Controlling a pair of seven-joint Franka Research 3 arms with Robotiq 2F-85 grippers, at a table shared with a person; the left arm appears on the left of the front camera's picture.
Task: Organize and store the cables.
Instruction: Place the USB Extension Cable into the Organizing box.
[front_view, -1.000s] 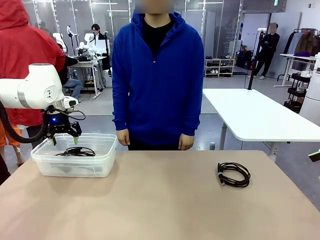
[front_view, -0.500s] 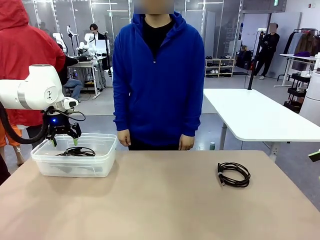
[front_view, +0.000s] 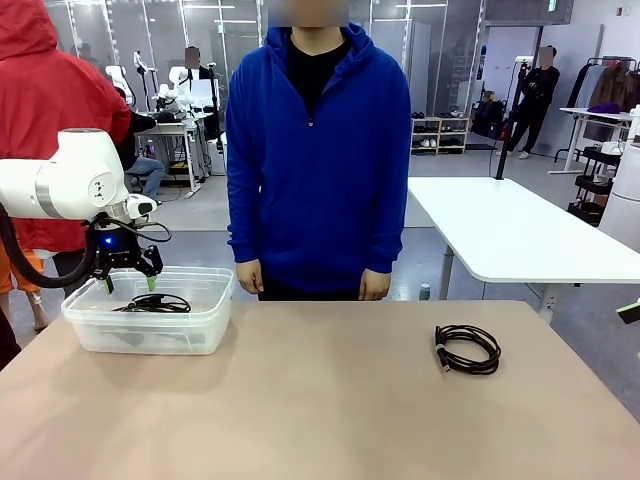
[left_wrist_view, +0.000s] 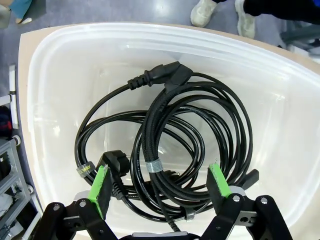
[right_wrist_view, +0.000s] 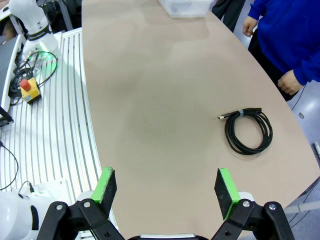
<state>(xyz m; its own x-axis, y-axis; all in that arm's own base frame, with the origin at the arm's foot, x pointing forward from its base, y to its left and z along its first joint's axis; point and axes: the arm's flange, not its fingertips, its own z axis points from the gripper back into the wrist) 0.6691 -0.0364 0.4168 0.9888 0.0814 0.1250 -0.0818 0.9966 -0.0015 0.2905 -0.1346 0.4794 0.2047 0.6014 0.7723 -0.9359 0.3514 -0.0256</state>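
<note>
Nothing has shifted since a second ago: your left tool (front_view: 128, 283) hangs wide open and empty over the tub (front_view: 215, 300) of cables (left_wrist_view: 165, 145) at 9 o'clock. Right tool (right_wrist_view: 166, 187) is open, empty; the coil (front_view: 467, 349) at 3 o'clock may snag or uncoil if pinched by one loop.

Table: broad beige tabletop (front_view: 300, 410), smooth, rounded at the edge in the right wrist view.
Container: clear plastic rectangular tub (front_view: 210, 300), lidless, on the table's left end.
Person opposite: bright blue zip hoodie (front_view: 318, 150) over a black shirt, standing at the far edge, arms down.
Bystander: red hooded jacket (front_view: 50, 100), at far left behind the tub.
Second table: white rectangular desk (front_view: 510, 235), behind on the right.
Bench beside table: white ribbed panel (right_wrist_view: 55, 125); yellow box with a red button (right_wrist_view: 28, 90) lying on it.
</note>
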